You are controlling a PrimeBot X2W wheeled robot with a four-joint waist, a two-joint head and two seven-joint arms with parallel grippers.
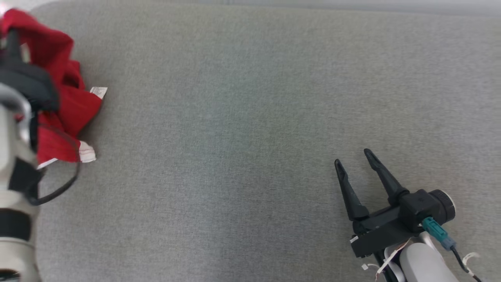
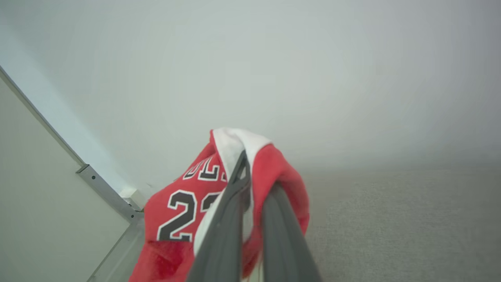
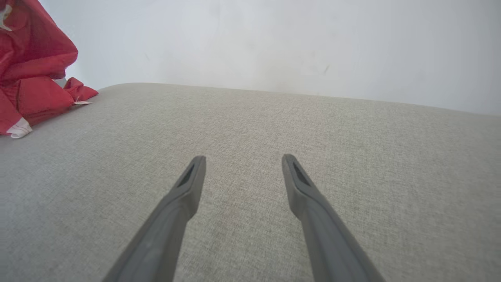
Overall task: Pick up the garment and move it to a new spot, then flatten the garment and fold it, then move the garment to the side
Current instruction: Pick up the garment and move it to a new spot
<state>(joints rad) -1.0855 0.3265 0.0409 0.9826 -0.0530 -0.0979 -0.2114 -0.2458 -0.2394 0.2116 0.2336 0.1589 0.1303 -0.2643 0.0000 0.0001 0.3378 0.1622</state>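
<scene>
At the grey cushion's (image 1: 250,117) left edge, your left hand (image 2: 256,172) is clamped on the bunched red jersey (image 1: 70,109). Your right hand (image 1: 352,156) hovers wide open, empty, well apart.

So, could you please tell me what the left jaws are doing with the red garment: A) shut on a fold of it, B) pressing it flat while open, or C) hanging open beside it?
A: the left gripper has its jaws closed on the red garment, cloth bunched over them.
</scene>
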